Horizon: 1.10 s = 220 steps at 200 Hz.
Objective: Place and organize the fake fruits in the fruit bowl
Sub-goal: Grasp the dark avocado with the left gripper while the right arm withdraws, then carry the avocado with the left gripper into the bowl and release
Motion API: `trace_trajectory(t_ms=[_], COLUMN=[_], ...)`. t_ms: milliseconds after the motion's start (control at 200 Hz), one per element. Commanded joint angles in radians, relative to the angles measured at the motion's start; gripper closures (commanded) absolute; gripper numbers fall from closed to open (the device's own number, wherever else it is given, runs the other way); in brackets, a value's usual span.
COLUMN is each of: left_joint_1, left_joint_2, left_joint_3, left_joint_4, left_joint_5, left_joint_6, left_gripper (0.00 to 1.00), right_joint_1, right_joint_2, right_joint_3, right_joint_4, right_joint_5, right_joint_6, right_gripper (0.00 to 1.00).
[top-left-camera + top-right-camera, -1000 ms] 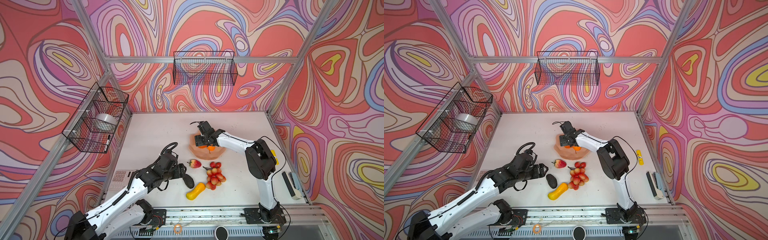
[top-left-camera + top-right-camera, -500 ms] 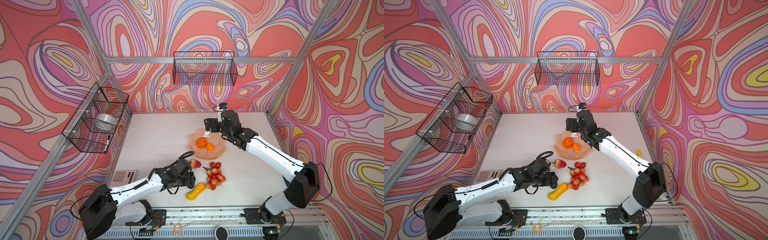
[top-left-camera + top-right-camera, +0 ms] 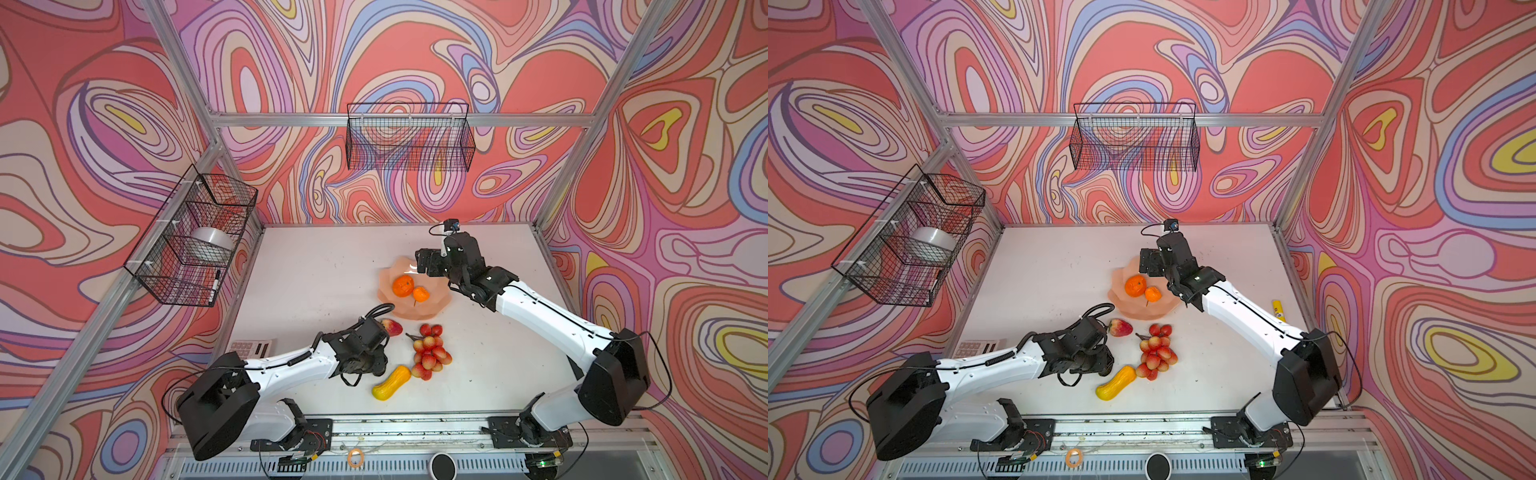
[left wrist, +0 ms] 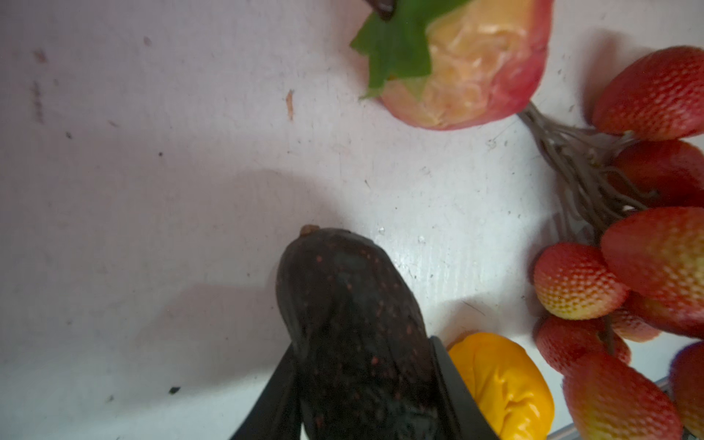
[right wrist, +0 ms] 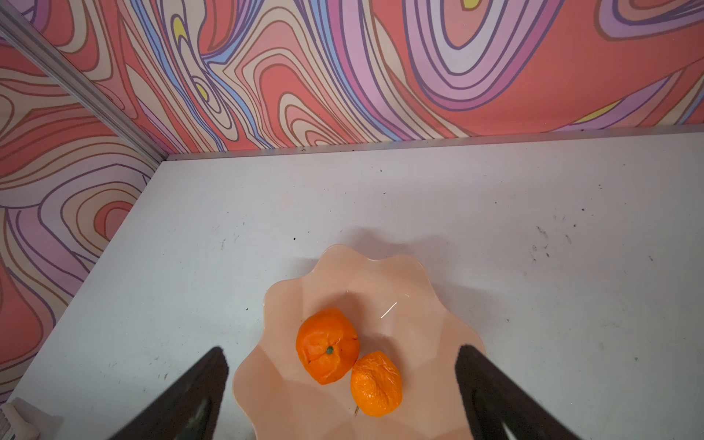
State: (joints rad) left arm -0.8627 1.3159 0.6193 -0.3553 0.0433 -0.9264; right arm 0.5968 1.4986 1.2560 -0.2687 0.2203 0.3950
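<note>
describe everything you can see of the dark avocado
The dark avocado is near-black, dull and plastic-looking, with pebbly skin flecked reddish and a small tan stem nub at its narrow end. In the left wrist view it sits between the left gripper's black fingers, which press both flanks, over the white table. Whether it is lifted cannot be told.

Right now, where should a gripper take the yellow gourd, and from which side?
Probably from above, jaws across the middle of the yellow gourd, squeezing its long sides. It lies flat on the table, and its far end sits close to the grapes, so avoid that end.
</note>
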Motion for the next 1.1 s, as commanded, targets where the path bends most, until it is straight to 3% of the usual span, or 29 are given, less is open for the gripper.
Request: trace_trajectory(t_ms=[0,165,275,571,686,901,1097], left_joint_1=[-0.002,-0.001,0.000,0.035,0.078,0.096,0.106], left_joint_2=[-0.052,-0.171,-0.138,0.286,0.454,0.687,0.805], left_joint_3=[0.038,0.146,0.280,0.697,0.855,1.082,1.153], left_joint_4=[-0.068,-0.185,-0.212,-0.126,-0.120,-0.128,-0.121], left_joint_5=[-0.057,-0.141,-0.167,-0.100,-0.026,-0.019,-0.019], left_joint_6=[0.014,0.132,0.242,0.472,0.494,0.523,0.502], left_gripper=[0.70,0.71,0.71,0.71,0.71,0.70,0.68], right_joint_1=[-0.007,-0.021,-0.038,-0.067,-0.072,-0.075,-0.075], right_joint_2=[-0.039,-0.089,-0.155,-0.345,-0.445,-0.544,-0.569], right_joint_3=[-0.030,-0.118,-0.202,-0.300,-0.339,-0.368,-0.380], right_joint_4=[0.024,0.107,0.163,0.114,0.093,0.016,-0.013], right_joint_5=[0.025,0.031,0.046,0.145,0.171,0.201,0.189], right_joint_6=[0.008,0.035,0.071,0.110,0.129,0.155,0.166], right_gripper=[0.02,0.02,0.02,0.02,0.02,0.02,0.02])
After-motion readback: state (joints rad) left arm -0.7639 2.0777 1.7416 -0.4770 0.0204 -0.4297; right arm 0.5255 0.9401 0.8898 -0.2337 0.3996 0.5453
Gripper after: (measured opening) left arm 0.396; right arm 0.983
